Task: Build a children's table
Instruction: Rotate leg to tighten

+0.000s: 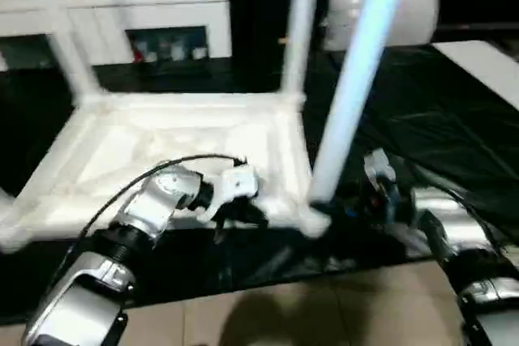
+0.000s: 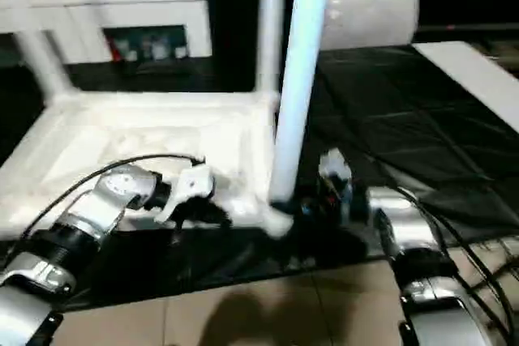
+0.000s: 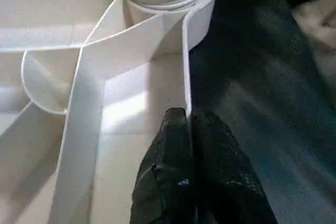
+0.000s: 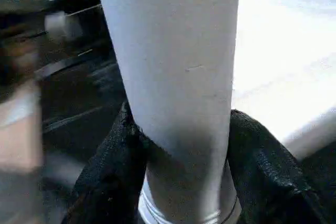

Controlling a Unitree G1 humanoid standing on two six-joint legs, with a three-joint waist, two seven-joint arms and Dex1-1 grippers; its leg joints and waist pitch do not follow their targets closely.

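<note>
The white table top lies upside down on a black mat, ribs facing up. Four white legs stand in its corner sockets: far left, far right, near left and near right. My left gripper is at the near rim beside the near-right corner. In the left wrist view its fingers are shut on the thin rim wall, just short of the socket. My right gripper is at the foot of the near-right leg, one black finger pressed on each side of it.
The black mat covers the floor under the table and ends at beige tiles in front. A white cabinet stands at the back left, a pale cushion at the back right, and a white board at the far right.
</note>
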